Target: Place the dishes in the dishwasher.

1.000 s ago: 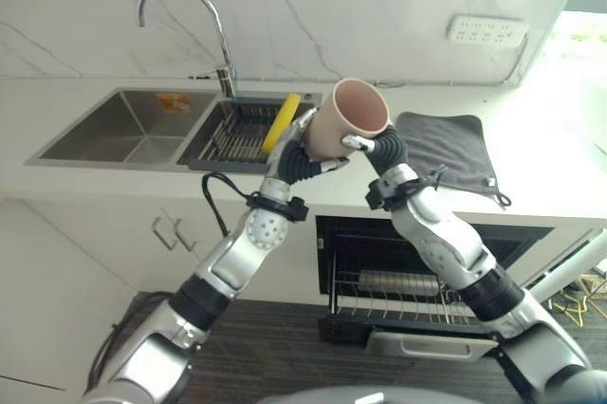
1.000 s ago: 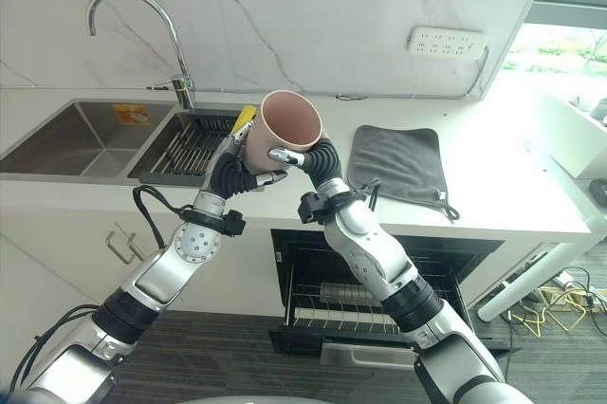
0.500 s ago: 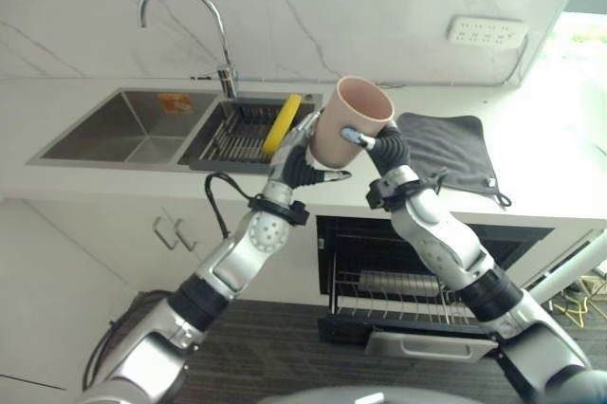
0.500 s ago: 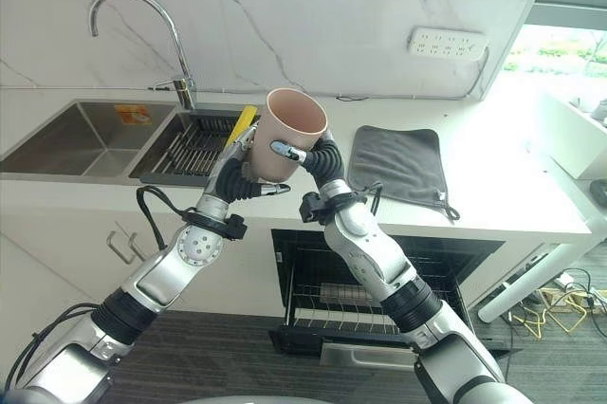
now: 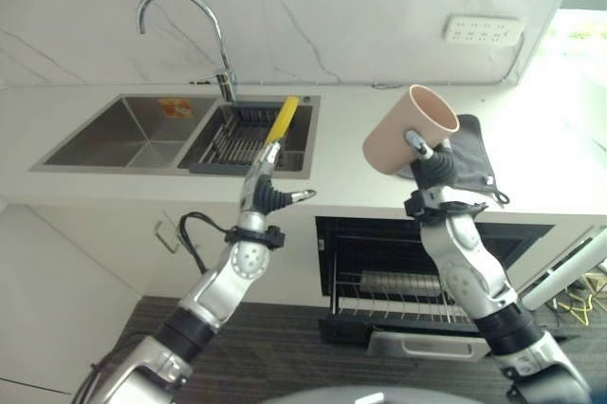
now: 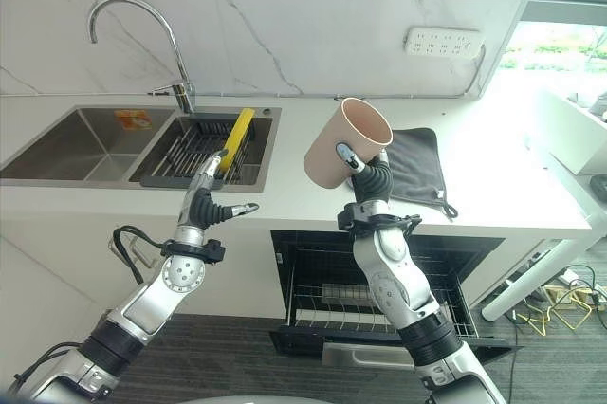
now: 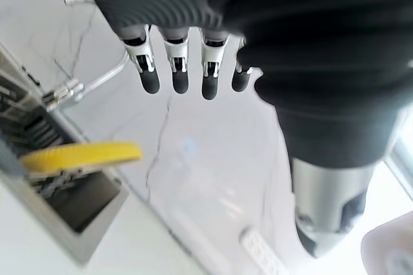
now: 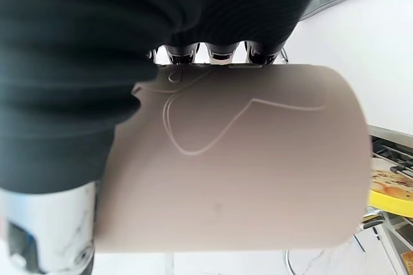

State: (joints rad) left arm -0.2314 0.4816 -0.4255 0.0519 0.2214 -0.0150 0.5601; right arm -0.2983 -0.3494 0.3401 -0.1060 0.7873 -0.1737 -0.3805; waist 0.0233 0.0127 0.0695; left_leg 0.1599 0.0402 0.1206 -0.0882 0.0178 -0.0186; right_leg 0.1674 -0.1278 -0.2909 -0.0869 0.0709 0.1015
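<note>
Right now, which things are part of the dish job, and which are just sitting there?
Part of the job:
pink cup in the right hand
yellow plate standing in the sink rack
open dishwasher
left hand, open and holding nothing

Just sitting there:
grey towel
faucet
wall socket

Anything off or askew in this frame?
Nothing broken or spilled. The pink cup is held tilted in the right hand above the counter edge; the left hand is open and empty.
</note>
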